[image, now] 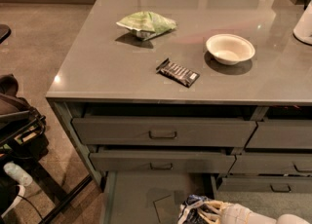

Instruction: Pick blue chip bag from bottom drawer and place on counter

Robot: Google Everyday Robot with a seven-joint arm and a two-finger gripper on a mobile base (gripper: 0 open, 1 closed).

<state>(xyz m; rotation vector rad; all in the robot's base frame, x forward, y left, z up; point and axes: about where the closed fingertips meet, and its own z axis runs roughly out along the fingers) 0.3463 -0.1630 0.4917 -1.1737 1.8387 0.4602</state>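
The blue chip bag (194, 209) is held crumpled in my shut gripper in the open bottom drawer (131, 194), toward its right front, next to a square paper scrap (165, 208). My gripper (210, 210) comes in low from the right on a white arm and holds the bag by its right side, inside the drawer. The bag's lower part is cut off by the picture's edge. The grey counter (112, 67) lies above the drawers.
On the counter are a pale green bag (146, 24), a black bar wrapper (178, 72), a white bowl (230, 49) and a white object (304, 23) at the right edge. Two closed drawers with dark handles (163, 134) sit above the open one. Dark gear (17, 121) stands at left.
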